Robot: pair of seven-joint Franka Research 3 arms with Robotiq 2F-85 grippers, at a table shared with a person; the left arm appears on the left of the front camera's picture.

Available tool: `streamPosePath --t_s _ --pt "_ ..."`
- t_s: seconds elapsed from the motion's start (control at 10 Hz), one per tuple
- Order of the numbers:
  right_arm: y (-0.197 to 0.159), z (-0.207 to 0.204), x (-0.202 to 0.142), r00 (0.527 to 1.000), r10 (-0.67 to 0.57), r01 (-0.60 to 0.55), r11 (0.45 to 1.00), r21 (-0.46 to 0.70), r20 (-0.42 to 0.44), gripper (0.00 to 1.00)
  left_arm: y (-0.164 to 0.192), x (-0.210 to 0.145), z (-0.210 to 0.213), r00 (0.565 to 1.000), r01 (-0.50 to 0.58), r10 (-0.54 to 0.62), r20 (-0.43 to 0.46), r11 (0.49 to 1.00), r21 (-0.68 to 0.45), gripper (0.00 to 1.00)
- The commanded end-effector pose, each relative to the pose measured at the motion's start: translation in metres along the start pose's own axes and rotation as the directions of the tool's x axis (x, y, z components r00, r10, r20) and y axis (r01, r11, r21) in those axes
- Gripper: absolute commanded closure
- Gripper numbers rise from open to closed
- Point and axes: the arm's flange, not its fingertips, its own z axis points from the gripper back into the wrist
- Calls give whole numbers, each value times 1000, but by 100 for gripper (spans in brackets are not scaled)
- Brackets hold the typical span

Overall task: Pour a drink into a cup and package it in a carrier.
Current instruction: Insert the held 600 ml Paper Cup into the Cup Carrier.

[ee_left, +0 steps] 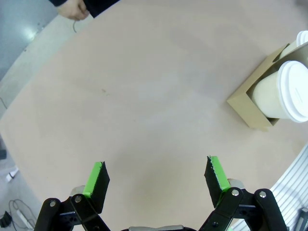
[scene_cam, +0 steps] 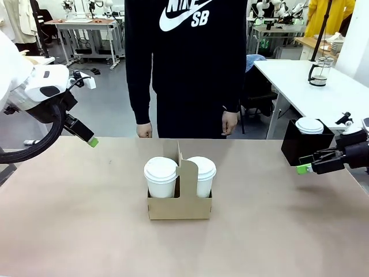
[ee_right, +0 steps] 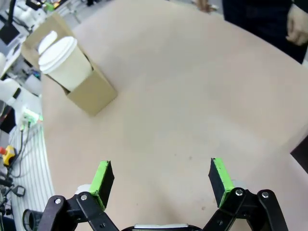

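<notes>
1. The brown cardboard carrier (scene_cam: 179, 199) stands mid-worktop (scene_cam: 69, 231) with two lidded white paper cups, the left cup (scene_cam: 160, 176) and the right cup (scene_cam: 201, 175), seated in its pockets on either side of the upright handle (scene_cam: 185, 173).
2. The left hand (ee_left: 156, 174) hangs wide and empty above bare worktop, well apart from the carrier; the right hand (ee_right: 161, 179) is likewise wide and empty at the other side.
3. Risk: if either hand swings inward low, it could clip a cup lid or the tall handle and tip the light carrier, spilling any drink.
4. A lift by the handle alone may tilt it if the cups weigh unevenly.
5. Hard to tell: whether the cups hold liquid, and how deep they sit.
6. A black box (scene_cam: 305, 144) carrying a stack of white cup (scene_cam: 309, 125) lids sits near the right hand, partly hidden behind it.
</notes>
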Motion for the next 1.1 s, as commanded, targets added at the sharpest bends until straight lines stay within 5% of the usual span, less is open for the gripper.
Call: streamPosePath --t_s 0.0,1.0 --pt "17 -1 -2 1000 -10 9 999 -45 -22 0 -2 0 2 1000 -13 13 -11 1000 7 0" --pt "0 0 0 1000 0 0 1000 0 0 0 -2 0 2 1000 -13 13 -11 1000 7 0"
